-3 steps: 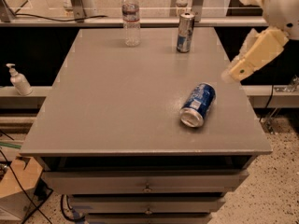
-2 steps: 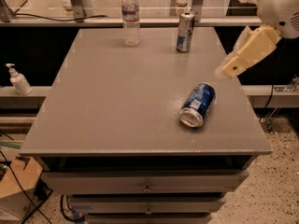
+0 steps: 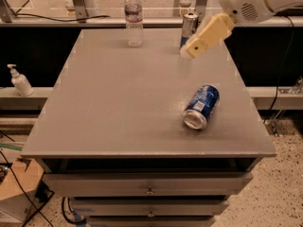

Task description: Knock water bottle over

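The water bottle [image 3: 133, 17] stands upright near the table's far edge, left of centre; it is clear, ribbed, with a white cap and a pale label with a red band. My gripper [image 3: 193, 48] is a cream-coloured hand on a white arm that reaches in from the upper right. It hangs above the far right part of the table, well to the right of the bottle and apart from it. It partly covers a slim silver-blue can [image 3: 189, 24] that stands behind it.
A blue can [image 3: 202, 106] lies on its side on the right half of the grey table [image 3: 118, 108]. A white pump dispenser [image 3: 20, 81] stands on a low ledge to the left. Drawers sit under the table's front edge.
My gripper and arm have moved left and toward the far side, from beyond the table's right edge to over the table in front of the slim can. The bottle and cans have not moved.
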`<control>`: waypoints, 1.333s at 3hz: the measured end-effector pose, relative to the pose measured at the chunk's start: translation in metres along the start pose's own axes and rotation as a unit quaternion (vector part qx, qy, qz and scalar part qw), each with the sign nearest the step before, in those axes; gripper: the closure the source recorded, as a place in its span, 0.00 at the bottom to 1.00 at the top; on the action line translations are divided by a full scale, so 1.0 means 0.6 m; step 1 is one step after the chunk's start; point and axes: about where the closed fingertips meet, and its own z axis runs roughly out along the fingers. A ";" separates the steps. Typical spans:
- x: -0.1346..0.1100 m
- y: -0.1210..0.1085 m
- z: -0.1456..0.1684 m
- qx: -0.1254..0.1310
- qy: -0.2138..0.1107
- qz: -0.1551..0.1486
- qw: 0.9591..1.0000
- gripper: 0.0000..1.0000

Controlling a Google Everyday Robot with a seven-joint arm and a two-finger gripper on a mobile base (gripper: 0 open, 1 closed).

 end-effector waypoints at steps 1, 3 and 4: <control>-0.020 -0.036 0.069 -0.005 -0.023 0.013 1.000 0.00; -0.058 -0.093 0.204 -0.036 -0.052 0.028 0.998 0.00; -0.068 -0.098 0.210 -0.035 -0.057 0.026 0.997 0.00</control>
